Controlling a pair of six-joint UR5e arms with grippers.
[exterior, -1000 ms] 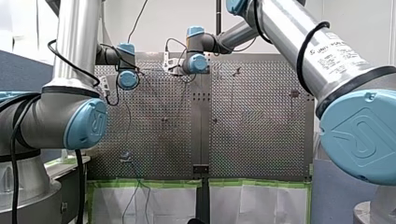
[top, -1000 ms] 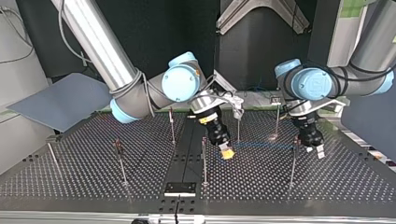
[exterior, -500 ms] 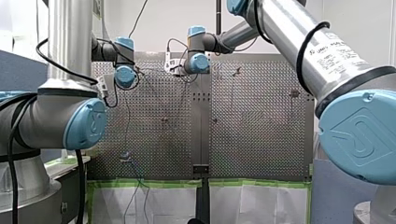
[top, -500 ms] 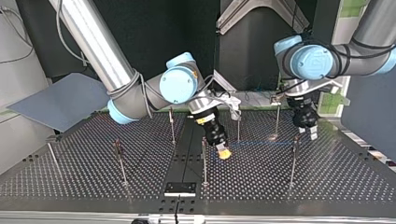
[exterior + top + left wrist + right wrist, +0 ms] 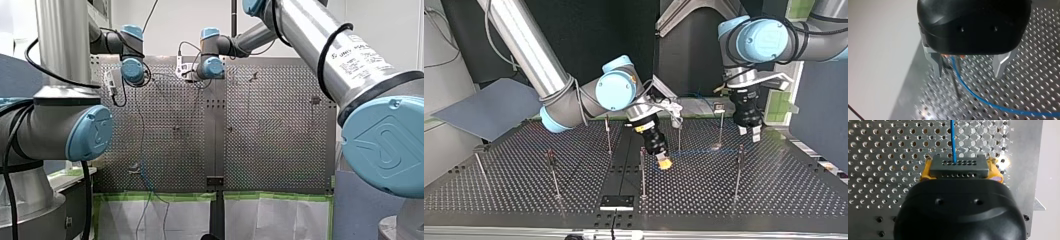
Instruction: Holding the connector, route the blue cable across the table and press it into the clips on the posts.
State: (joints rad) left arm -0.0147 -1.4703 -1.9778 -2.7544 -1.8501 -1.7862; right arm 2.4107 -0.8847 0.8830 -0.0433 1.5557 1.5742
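Plainly right pincer (image 5: 959, 170) clamps connector (image 5: 958, 164); left pincer (image 5: 968, 73) gapes — cable (image 5: 978, 99) perhaps untouched.

Ahead of the connector (image 5: 958, 167), the blue cable (image 5: 953, 137) runs off the edge. The connector hides most of the yellow pads (image 5: 925, 173).
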